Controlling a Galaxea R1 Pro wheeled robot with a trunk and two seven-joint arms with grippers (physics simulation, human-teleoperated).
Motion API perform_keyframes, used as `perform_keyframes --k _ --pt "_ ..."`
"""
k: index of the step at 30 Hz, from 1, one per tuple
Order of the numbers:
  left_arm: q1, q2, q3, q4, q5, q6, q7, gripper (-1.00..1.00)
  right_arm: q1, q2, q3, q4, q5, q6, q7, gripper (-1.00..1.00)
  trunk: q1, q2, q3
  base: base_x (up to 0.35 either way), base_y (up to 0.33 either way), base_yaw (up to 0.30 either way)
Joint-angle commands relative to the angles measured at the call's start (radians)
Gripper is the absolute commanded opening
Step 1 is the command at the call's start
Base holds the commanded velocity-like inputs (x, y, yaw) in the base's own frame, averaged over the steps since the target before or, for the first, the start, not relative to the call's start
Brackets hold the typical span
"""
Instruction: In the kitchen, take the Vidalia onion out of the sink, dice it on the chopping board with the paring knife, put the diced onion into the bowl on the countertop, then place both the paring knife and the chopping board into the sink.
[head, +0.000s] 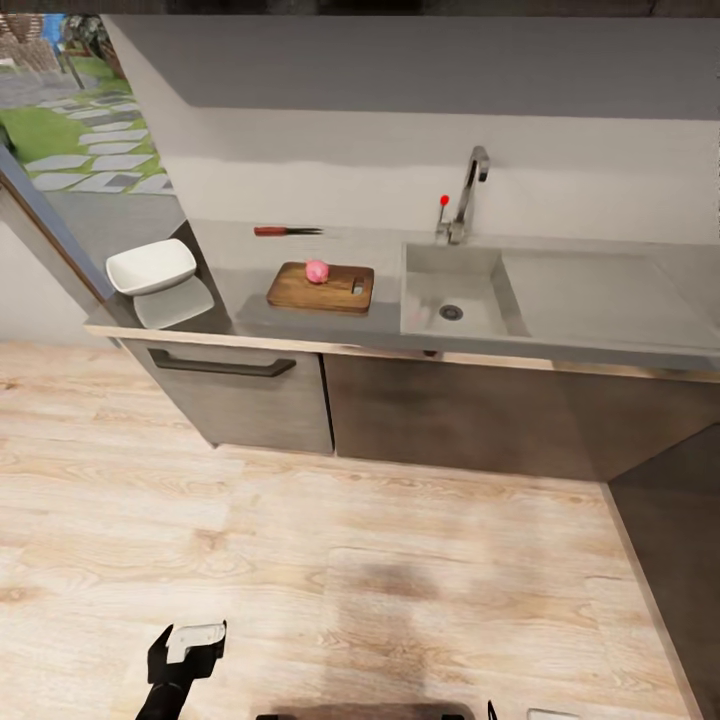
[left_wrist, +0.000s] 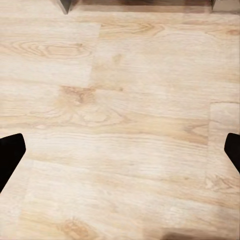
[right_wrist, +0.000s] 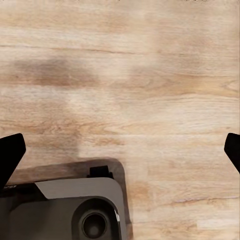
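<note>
The Vidalia onion (head: 317, 271), round and probably slick on the chopping board (head: 320, 288), wants gripping across its middle, we judge; both jaws hang spread, empty.

Pink Vidalia onion (head: 317, 271) whole on chopping board (head: 320, 288), paring knife (head: 286, 231) behind, white bowl (head: 152, 266) left

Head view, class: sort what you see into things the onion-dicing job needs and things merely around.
Job:
Vidalia onion
chopping board
paring knife
bowl
sink
countertop

Merely around:
wooden floor
cabinet handle
garden path
</note>
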Motion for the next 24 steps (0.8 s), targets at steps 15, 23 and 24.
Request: perform_keyframes --k 15,23,24 --pt "-0.001 -0.003 -0.009 0.002 0.000 0.005 0.008 1.00 -0.001 -0.002 0.008 0.001 -0.006 -0.003 -0.008 1.00 0.001 -0.002 0.022 0.000 0.000 0.000" --pt "-0.001 -0.005 -0.009 0.002 0.000 0.006 0.007 1.00 -0.001 -0.002 0.008 0.002 -0.006 -0.003 -0.008 1.00 0.001 -0.002 0.035 0.000 0.000 0.000" --pt "-0.001 -0.005 -0.009 0.002 0.000 0.006 0.007 1.00 -0.001 -0.002 0.008 0.002 -0.006 -0.003 -0.008 1.00 0.001 -0.002 0.036 0.000 0.000 0.000"
